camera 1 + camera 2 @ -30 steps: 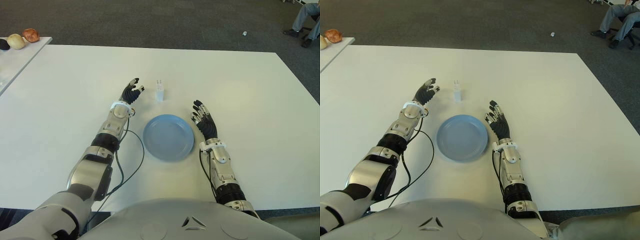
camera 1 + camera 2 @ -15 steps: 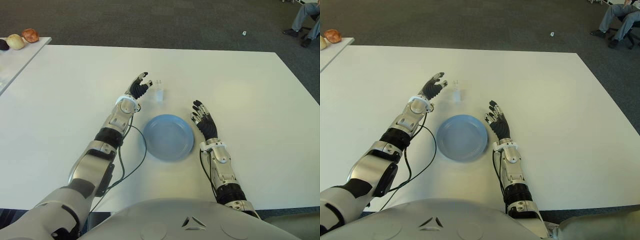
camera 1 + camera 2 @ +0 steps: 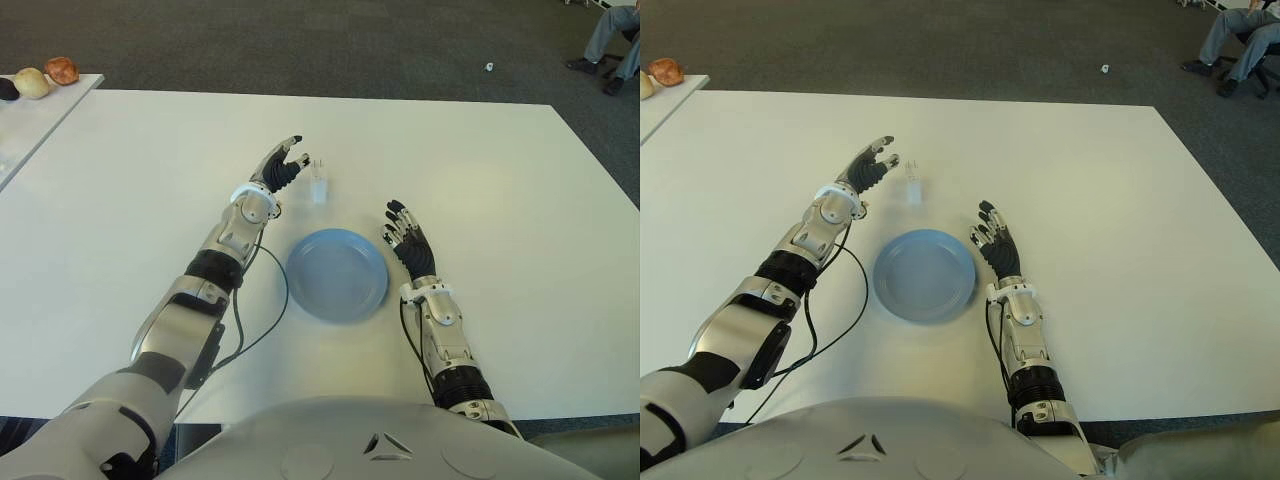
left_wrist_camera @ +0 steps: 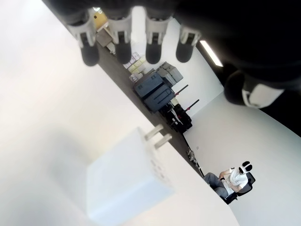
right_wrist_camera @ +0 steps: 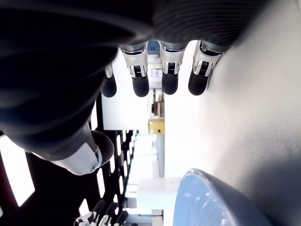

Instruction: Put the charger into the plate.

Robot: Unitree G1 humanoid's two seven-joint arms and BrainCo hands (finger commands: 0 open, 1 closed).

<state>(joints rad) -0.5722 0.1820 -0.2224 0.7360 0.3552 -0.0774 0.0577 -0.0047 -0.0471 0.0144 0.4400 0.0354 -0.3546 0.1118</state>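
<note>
Left hand (image 3: 277, 170) edging closer to the charger (image 3: 319, 186), fingers (image 4: 122, 46) spread and gripping nothing, charger standing on the table (image 3: 480, 170) just beyond its fingertips, blue plate (image 3: 337, 274) nearer the robot, right hand (image 3: 407, 238) idling open-fingered beside the plate's right rim.

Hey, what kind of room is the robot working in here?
Probably an office or lab: a large white table on dark carpet, a seated person's legs at the far right, and what look like printers or cabinets in the left wrist view.
</note>
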